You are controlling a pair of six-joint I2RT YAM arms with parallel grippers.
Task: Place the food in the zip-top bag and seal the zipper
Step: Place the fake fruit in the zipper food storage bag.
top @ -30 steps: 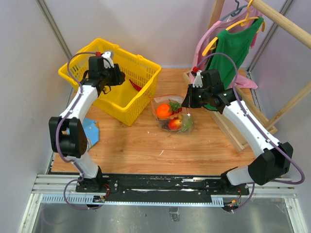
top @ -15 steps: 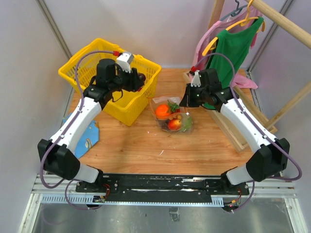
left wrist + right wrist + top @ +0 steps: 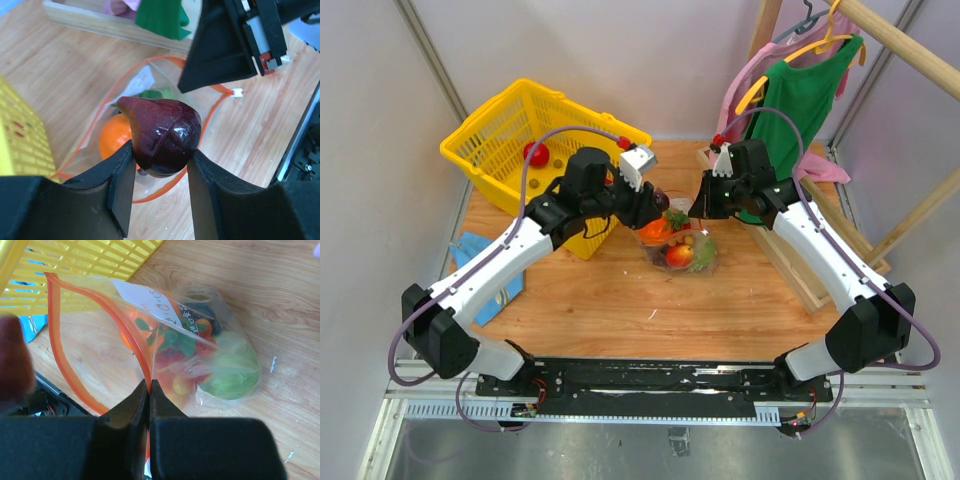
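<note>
The zip-top bag (image 3: 682, 248) lies in the middle of the table with an orange (image 3: 112, 141), a red round fruit (image 3: 680, 256) and a light-green ball (image 3: 230, 372) inside. My right gripper (image 3: 149, 385) is shut on the red-orange zipper (image 3: 59, 357) and holds the mouth up and open. A smooth, dark purple, pointed piece of food (image 3: 162, 134) sits between the fingers of my left gripper (image 3: 160, 172), which is shut on it directly above the open mouth, close to the right gripper (image 3: 225, 45). In the top view the left gripper (image 3: 655, 205) faces the right gripper (image 3: 706, 205) across the bag.
A yellow mesh basket (image 3: 510, 120) stands at the back left with a red fruit (image 3: 535, 153) in it. A blue flat item (image 3: 485, 272) lies at the left edge. A wooden frame (image 3: 800, 270) and hanging green clothing (image 3: 805, 95) fill the right side.
My left arm has swung right, from over the yellow basket to above the bag mouth, carrying the purple piece. The right gripper has stayed on the zipper, almost still.
</note>
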